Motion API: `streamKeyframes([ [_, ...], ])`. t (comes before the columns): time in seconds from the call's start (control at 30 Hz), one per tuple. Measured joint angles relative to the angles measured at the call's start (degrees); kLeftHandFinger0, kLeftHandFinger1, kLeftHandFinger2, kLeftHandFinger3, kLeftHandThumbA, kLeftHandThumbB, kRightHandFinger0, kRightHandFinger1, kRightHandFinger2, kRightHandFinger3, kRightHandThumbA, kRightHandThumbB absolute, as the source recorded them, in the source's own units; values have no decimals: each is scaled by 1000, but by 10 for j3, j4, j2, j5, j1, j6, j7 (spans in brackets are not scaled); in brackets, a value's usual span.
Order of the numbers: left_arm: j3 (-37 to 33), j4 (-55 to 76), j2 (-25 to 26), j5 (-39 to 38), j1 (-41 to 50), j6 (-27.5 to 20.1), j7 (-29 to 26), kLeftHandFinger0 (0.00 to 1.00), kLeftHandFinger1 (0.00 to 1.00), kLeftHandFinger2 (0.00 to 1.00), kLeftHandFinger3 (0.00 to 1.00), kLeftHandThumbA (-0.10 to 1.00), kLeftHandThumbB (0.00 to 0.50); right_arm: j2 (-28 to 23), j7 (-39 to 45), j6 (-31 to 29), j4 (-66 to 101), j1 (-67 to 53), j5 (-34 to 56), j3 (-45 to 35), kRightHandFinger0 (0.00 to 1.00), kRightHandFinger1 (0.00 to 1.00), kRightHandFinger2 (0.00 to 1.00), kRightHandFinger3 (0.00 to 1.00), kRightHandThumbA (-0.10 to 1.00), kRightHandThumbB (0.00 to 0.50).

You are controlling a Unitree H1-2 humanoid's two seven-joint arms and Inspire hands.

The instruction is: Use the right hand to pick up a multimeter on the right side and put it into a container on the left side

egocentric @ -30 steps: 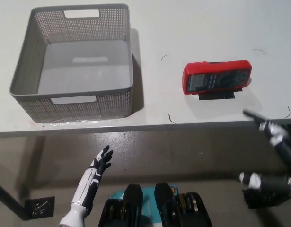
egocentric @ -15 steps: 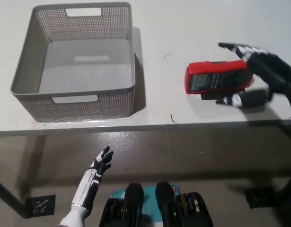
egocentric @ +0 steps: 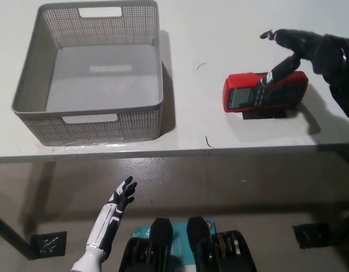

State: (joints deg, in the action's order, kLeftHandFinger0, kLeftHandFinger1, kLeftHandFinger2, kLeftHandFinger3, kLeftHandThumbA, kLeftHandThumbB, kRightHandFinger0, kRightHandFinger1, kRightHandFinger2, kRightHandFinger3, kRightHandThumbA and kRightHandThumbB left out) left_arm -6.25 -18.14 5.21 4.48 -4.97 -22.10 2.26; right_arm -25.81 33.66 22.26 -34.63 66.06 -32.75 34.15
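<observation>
Bright, even overhead light — soft shadows on the table (egocentric: 219, 34), sharp focus.

A white table (egocentric: 191, 34) fills the upper part of the view, its front edge running straight across just below the middle. A few thin dark curved marks lie on its top: one (egocentric: 202, 66) toward the middle, one (egocentric: 206, 141) close to the front edge. Below the edge is a grey-brown floor (egocentric: 231, 187). A small dark square thing (egocentric: 48, 245), perhaps a plate, lies at the lower left.
</observation>
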Motion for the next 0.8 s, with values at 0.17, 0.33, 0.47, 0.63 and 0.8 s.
streamKeyframes([
  [0.17,0,0,2,1,0,-2,2,1000,1000,1000,1000,1000,192,24,0,-14,-77,26,-5,8,1000,1000,1000,1000,1000,485],
  [0.33,-1,0,3,3,0,-3,3,1000,1000,1000,1000,1000,207,34,0,-28,-103,30,-8,6,1000,1000,1000,1000,1000,496],
  [0.47,-1,0,5,5,-1,-5,5,1000,1000,1000,1000,1000,209,38,5,-41,-120,31,-1,-6,1000,1000,1000,1000,1000,500],
  [0.63,-2,0,5,7,-1,-6,7,1000,1000,1000,1000,1000,205,39,23,-48,-141,34,11,-18,1000,1000,1000,1000,1000,500],
  [0.8,-2,0,6,8,-1,-7,9,1000,1000,1000,1000,1000,203,47,31,-63,-196,43,13,-18,1000,1000,1000,1000,1000,493],
])
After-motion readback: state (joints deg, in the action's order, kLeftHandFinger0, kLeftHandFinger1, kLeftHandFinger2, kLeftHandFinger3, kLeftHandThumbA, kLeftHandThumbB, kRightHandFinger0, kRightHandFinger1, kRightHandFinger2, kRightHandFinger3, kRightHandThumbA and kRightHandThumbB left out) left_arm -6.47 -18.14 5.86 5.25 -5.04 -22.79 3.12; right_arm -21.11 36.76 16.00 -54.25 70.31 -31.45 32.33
